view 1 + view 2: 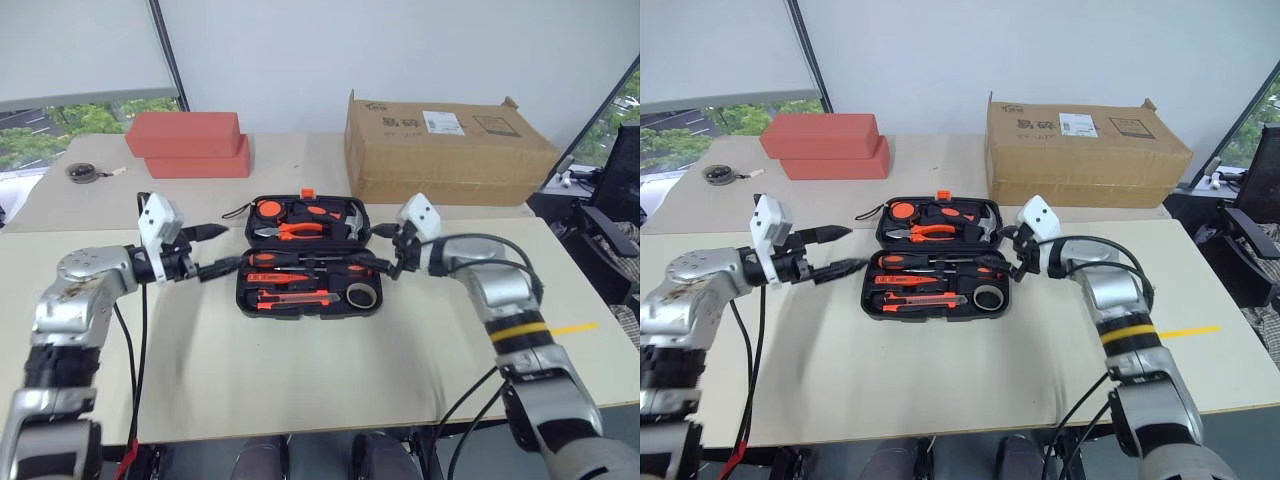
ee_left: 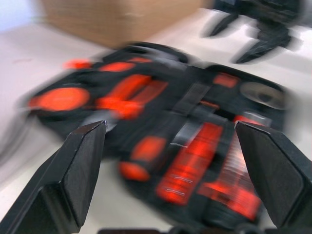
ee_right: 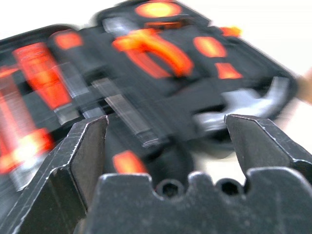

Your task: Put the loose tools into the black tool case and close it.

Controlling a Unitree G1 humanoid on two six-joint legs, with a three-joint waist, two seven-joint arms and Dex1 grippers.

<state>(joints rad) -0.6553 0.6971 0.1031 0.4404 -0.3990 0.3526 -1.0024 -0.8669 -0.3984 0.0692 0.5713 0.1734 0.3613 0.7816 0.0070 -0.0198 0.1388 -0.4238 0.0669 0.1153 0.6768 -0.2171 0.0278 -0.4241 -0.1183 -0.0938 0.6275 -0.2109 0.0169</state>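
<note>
A black tool case (image 1: 308,256) lay open in the middle of the frame on a pale table (image 1: 300,360), its lid half toward the top of the picture and its base half nearer the bottom. The lid half held orange-handled pliers (image 1: 295,230), a hammer (image 1: 345,224) and a round orange-faced tape measure (image 1: 268,210). The base half held screwdrivers (image 1: 300,260) with orange-and-black handles lying crosswise, an orange-and-black utility knife (image 1: 297,297) along the lower edge, and a small tape roll (image 1: 361,295) at the lower right corner. An orange latch (image 1: 307,192) showed at the top edge of the case, and a black cord (image 1: 233,212) trailed from its upper left corner.

The left gripper (image 1: 220,250) sat just beside the left edge of the case, its 2 black fingers spread wide and holding nothing. The right gripper (image 1: 387,250) sat at the right edge of the case, fingers also spread wide and empty. In the left wrist view, the 2 fingers (image 2: 78,170) framed the blurred open case between them; in the right wrist view, the fingers (image 3: 83,156) did the same.

In the upper left of the frame, 2 red boxes (image 1: 190,145) were stacked on the table, with a round dark tape measure (image 1: 82,172) further left. A large cardboard box (image 1: 445,150) stood in the upper right, behind the case.
</note>
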